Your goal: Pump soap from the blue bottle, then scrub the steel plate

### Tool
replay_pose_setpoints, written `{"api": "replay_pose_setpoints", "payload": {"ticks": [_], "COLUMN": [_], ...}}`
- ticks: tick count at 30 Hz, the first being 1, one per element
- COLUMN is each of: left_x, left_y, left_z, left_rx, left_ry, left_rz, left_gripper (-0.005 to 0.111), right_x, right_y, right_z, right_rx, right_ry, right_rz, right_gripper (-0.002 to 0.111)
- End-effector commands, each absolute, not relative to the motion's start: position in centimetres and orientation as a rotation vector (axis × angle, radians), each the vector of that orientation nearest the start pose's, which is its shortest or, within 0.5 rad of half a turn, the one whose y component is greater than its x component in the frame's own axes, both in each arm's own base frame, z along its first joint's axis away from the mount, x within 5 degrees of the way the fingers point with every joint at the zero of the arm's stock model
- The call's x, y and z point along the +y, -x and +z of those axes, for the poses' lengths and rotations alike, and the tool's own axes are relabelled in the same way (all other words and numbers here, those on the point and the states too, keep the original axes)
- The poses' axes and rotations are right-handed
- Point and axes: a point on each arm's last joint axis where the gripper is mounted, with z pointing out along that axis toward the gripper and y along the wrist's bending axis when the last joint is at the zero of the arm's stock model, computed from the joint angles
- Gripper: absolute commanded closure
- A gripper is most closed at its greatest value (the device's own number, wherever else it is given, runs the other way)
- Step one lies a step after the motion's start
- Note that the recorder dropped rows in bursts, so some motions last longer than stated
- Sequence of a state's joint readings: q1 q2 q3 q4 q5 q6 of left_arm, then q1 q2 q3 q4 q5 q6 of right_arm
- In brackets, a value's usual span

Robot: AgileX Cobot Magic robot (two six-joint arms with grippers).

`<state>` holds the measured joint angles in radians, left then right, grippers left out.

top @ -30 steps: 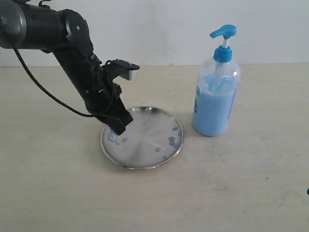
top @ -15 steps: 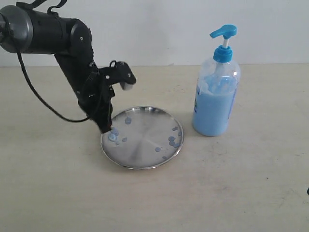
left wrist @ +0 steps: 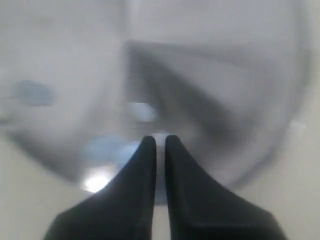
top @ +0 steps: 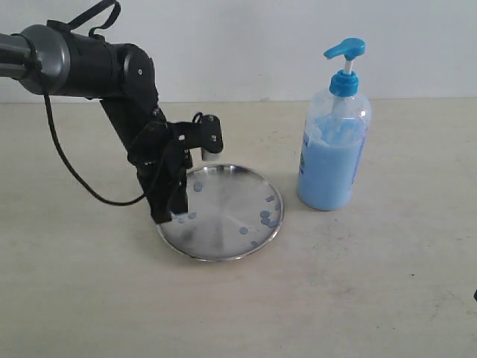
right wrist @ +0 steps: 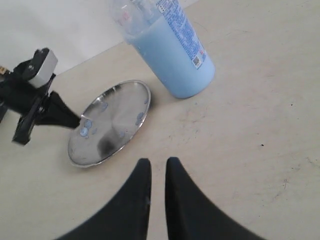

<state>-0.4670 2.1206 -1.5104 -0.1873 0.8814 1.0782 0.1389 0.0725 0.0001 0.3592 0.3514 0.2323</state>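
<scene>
The steel plate [top: 223, 216] lies on the table, dotted with small blue soap droplets [top: 264, 216]. To its right stands the blue bottle [top: 333, 153], pump head up. My left gripper [top: 171, 212] is shut with nothing in it, its tips down at the plate's left rim. The left wrist view is blurred: the shut fingertips [left wrist: 159, 142] sit over the plate [left wrist: 210, 75] and blue soap smears [left wrist: 107, 147]. The right gripper [right wrist: 158, 165] is shut and empty, hanging above bare table; its camera sees the plate [right wrist: 112, 122], the bottle [right wrist: 172, 47] and the left arm [right wrist: 37, 107].
A pale wall runs behind the beige table [top: 373, 283]. The left arm's black cable [top: 82, 183] loops over the table left of the plate.
The left arm has swung and turned its wrist, sliding the tips along the plate's left rim; soap droplets there look smeared. Bottle and plate stay where they were.
</scene>
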Motion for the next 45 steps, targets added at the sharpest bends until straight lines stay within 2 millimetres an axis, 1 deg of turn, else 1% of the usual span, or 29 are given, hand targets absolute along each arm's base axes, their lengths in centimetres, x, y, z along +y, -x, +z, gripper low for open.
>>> {"api": "replay_pose_setpoints", "payload": {"ticks": [1,2,3,4,5,7,9,11,13,14,16,17,18,20,21,23,24,25,26,27,29,32,33,35,37,39,40,42,45], "left_x": [-22.3,-23.1,-23.8,-24.2,-24.5,-23.6,-21.8,-20.3,-20.1,-20.6,-21.9,-22.5,-22.9,-23.7,-23.6,-22.3,-21.4,-20.6,-19.8,-19.0,-18.5,-19.4,-20.2,-21.7,-22.6,-22.3,-22.0,-20.8,-19.8], "left_y": [-41.5,-41.6,-41.2,-40.5,-39.2,-36.5,-35.5,-36.5,-38.8,-39.7,-41.5,-41.7,-41.7,-40.3,-38.8,-37.3,-37.0,-37.3,-37.9,-39.1,-40.9,-43.0,-42.8,-41.6,-39.4,-36.8,-36.3,-36.8,-38.3], "left_z": [16.4,16.3,16.0,15.8,15.4,15.0,14.9,15.0,15.4,15.8,16.3,16.1,15.8,15.1,14.5,13.9,13.7,13.6,13.8,14.1,15.3,17.1,17.3,17.0,16.2,15.6,15.6,16.1,19.2], "left_rx": [2.140,2.194,2.228,2.223,2.196,2.117,2.193,2.297,2.276,2.269,2.265,2.267,2.270,2.242,2.197,2.133,2.183,2.236,2.310,2.347,2.320,2.273,2.255,2.222,2.190,2.171,2.224,2.397,2.353], "left_ry": [-1.092,-0.862,-0.812,-0.929,-1.186,-1.713,-1.939,-1.886,-1.625,-1.424,-0.907,-0.768,-0.741,-1.039,-1.356,-1.786,-1.885,-1.902,-1.816,-1.681,-1.398,-0.777,-0.748,-0.977,-1.366,-1.764,-1.815,-1.642,-1.374], "left_rz": [-0.203,-0.351,-0.463,-0.523,-0.581,-0.653,-0.583,-0.359,-0.177,-0.195,-0.363,-0.438,-0.503,-0.584,-0.618,-0.537,-0.449,-0.315,-0.195,-0.035,0.061,-0.201,-0.266,-0.311,-0.387,-0.492,-0.509,-0.404,-0.321], "left_gripper": [0.102,0.102,0.102,0.102,0.102,0.102,0.102,0.102,0.102,0.102,0.102,0.102,0.102,0.102,0.102,0.102,0.102,0.102,0.102,0.102,0.102,0.102,0.102,0.102,0.102,0.102,0.102,0.102,0.102], "right_x": [1.9,1.9,1.9,1.9,1.9,1.9,1.9,1.9,1.9,1.9,1.9,1.9,1.9,1.9,1.9,1.9,1.9,1.9,1.9,1.9,1.9,1.9,1.9,1.9,1.9,1.9,1.9,1.9,1.9], "right_y": [-5.5,-5.5,-5.5,-5.5,-5.5,-5.5,-5.5,-5.5,-5.5,-5.5,-5.5,-5.5,-5.5,-5.5,-5.5,-5.5,-5.5,-5.5,-5.5,-5.5,-5.5,-5.5,-5.5,-5.5,-5.5,-5.5,-5.5,-5.5,-5.5], "right_z": [18.0,18.0,18.0,18.0,18.0,18.0,18.0,18.0,18.0,18.0,18.0,18.0,18.0,18.0,18.0,18.0,18.0,18.0,18.0,18.0,18.0,18.0,18.0,18.0,18.0,18.0,18.0,18.0,18.0], "right_rx": [1.889,1.889,1.889,1.889,1.889,1.889,1.889,1.889,1.889,1.889,1.889,1.889,1.889,1.889,1.889,1.889,1.889,1.889,1.889,1.889,1.889,1.889,1.889,1.889,1.889,1.889,1.889,1.889,1.889], "right_ry": [-0.328,-0.328,-0.328,-0.328,-0.328,-0.328,-0.328,-0.328,-0.328,-0.328,-0.328,-0.328,-0.328,-0.328,-0.328,-0.328,-0.328,-0.328,-0.328,-0.328,-0.328,-0.328,-0.328,-0.328,-0.328,-0.328,-0.328,-0.328,-0.328], "right_rz": [0.597,0.597,0.597,0.597,0.597,0.597,0.597,0.597,0.597,0.597,0.597,0.597,0.597,0.597,0.597,0.597,0.597,0.597,0.597,0.597,0.597,0.597,0.597,0.597,0.597,0.597,0.597,0.597,0.597], "right_gripper": [0.108,0.108,0.108,0.108,0.108,0.108,0.108,0.108,0.108,0.108,0.108,0.108,0.108,0.108,0.108,0.108,0.108,0.108,0.108,0.108,0.108,0.108,0.108,0.108,0.108,0.108,0.108,0.108,0.108]}}
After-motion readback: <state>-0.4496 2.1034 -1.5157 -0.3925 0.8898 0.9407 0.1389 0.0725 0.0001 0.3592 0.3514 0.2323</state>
